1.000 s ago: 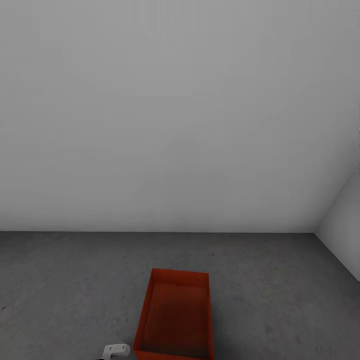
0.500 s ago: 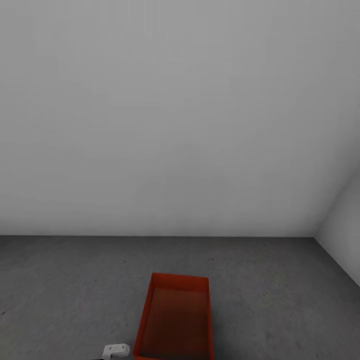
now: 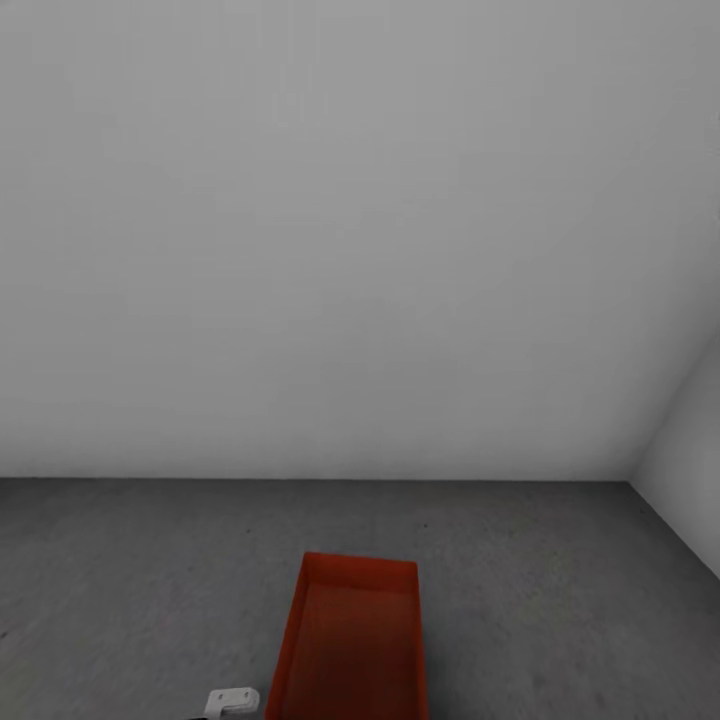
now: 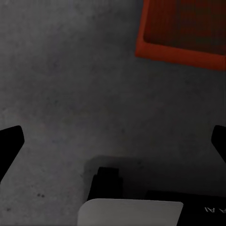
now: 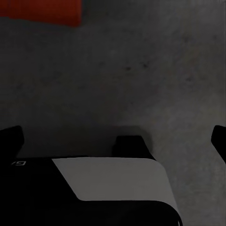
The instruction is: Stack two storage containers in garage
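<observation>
- Plain white walls (image 3: pixel 360 240) stand ahead, and they meet in a corner off to the right side.
- Below them lies the dark grey concrete floor (image 3: pixel 130 590), rough and spotty.
- One orange-red storage container (image 3: pixel 350 640) sits on this floor, open at the top, with nothing inside it.
- Only this one container can be seen, and nothing is stacked on it.
- In the head view a small white part of the robot (image 3: pixel 232 702) shows just beside the container's near left corner.
- The left gripper (image 4: pixel 113 136) hangs over bare floor with its two black fingers (image 4: pixel 10 141) spread far apart and holding nothing.
- A corner of the container (image 4: pixel 181 37) lies ahead of the left gripper and off to one side, not touching it.
- The right gripper (image 5: pixel 113 136) hangs over bare floor too, its black fingers (image 5: pixel 10 139) spread wide and holding nothing.
- A small strip of the container (image 5: pixel 42 12) shows ahead of the right gripper, well apart from its fingers.
- Dark shadows (image 4: pixel 110 181) of the arms fall on the floor under each gripper.
</observation>
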{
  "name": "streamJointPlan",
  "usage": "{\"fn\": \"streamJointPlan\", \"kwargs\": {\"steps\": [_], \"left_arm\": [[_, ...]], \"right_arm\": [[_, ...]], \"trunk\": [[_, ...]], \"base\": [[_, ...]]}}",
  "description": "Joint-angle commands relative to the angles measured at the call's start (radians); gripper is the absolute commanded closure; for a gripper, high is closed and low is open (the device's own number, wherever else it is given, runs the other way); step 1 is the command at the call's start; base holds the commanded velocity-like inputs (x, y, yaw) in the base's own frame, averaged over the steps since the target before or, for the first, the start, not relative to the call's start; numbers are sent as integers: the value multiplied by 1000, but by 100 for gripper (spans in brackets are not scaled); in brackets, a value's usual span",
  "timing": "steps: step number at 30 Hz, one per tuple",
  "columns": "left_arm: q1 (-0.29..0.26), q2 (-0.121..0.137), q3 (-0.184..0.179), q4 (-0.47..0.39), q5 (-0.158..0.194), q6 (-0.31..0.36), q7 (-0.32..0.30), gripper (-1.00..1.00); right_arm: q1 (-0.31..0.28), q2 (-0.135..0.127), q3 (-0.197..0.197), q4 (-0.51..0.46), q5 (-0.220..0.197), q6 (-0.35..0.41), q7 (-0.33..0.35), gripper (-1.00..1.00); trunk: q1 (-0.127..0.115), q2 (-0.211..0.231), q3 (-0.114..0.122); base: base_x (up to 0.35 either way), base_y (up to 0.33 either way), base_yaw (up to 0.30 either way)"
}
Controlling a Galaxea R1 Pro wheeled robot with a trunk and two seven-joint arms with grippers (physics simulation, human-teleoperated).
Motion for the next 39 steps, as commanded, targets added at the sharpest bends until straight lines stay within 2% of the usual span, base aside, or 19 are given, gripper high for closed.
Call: {"fn": "streamJointPlan", "kwargs": {"steps": [1, 8, 14, 21, 27, 39], "left_arm": [[-1, 0, -1, 0, 7, 3, 3, -100], [0, 0, -1, 0, 7, 4, 3, -100], [42, -4, -1, 0, 6, 2, 0, -100], [57, -5, -1, 0, 7, 3, 0, -100], [97, -5, -1, -1, 5, 1, -2, -100], [103, -4, -1, -2, 3, 0, -2, -100]], "right_arm": [[-1, 1, 8, 3, -10, -6, -1, -100], [-1, 1, 8, 3, -10, -5, -1, -100], [1, 1, 8, 4, -11, 2, 0, -100], [28, -7, 8, 4, -10, -1, 0, -100], [32, -16, 8, 4, -10, 1, 1, -100], [33, -18, 8, 4, -10, 5, 1, -100]], "trunk": [[0, 0, 1], [0, 0, 12], [0, 0, 19], [0, 0, 20], [0, 0, 20], [0, 0, 20]], "base": [[0, 0, 0], [0, 0, 0], [0, 0, 0], [0, 0, 0], [0, 0, 0], [0, 0, 0]]}}
